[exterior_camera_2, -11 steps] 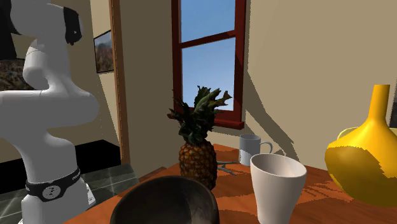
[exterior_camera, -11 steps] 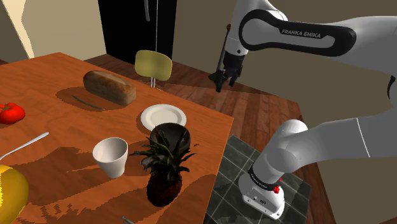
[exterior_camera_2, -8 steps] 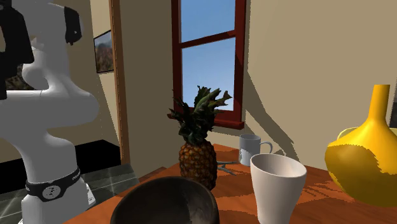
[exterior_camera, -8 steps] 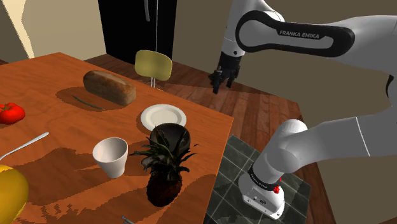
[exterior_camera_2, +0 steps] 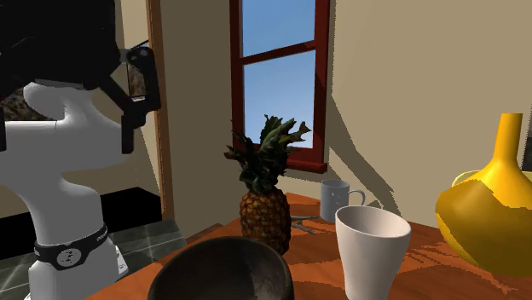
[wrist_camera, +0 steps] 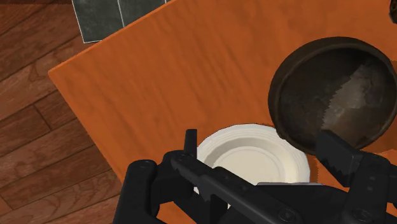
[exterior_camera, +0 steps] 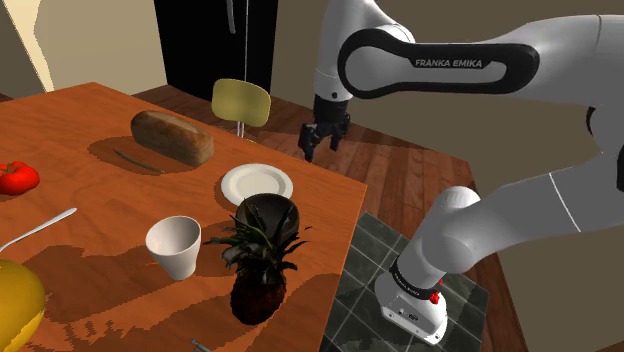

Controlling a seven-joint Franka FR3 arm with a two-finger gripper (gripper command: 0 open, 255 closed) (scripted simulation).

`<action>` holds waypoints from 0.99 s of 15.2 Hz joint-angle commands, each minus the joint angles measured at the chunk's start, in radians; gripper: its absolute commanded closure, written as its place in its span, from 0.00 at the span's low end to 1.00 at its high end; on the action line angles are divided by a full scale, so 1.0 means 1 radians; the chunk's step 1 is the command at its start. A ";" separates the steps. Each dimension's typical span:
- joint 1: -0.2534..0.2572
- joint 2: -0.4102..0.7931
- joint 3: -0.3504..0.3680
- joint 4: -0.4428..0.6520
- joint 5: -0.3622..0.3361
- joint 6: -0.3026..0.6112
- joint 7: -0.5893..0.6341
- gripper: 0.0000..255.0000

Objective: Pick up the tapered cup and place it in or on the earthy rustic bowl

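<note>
Shoulder view's lower left holds the plain white tapered cup (exterior_camera: 173, 246), smooth, wide at the mouth and upright on the orange-brown wooden surface (exterior_camera: 90, 110). Just beside it stands a spiky-leaved pineapple (exterior_camera: 258, 270), whose leaves cover the near part of the dark brown, rough-looking round bowl (exterior_camera: 268, 214). The all-black end effector (exterior_camera: 318, 140) hangs over the surface's far edge, well apart from the cup, with a flat white round plate (exterior_camera: 257, 183) and the bowl lying between them. From the wrist, its fingers (wrist_camera: 189, 143) stand spread with nothing held, the plate showing between them. The second exterior view's bottom edge cuts off the cup's base and most of the bowl.
</note>
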 commanded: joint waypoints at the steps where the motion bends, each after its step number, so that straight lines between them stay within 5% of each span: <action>1: 0.017 0.046 0.047 0.021 0.021 0.023 0.058 0.00; 8: 0.052 0.227 0.188 0.129 0.045 0.085 0.237 0.00; 15: 0.078 0.455 0.313 0.296 -0.004 0.122 0.431 0.00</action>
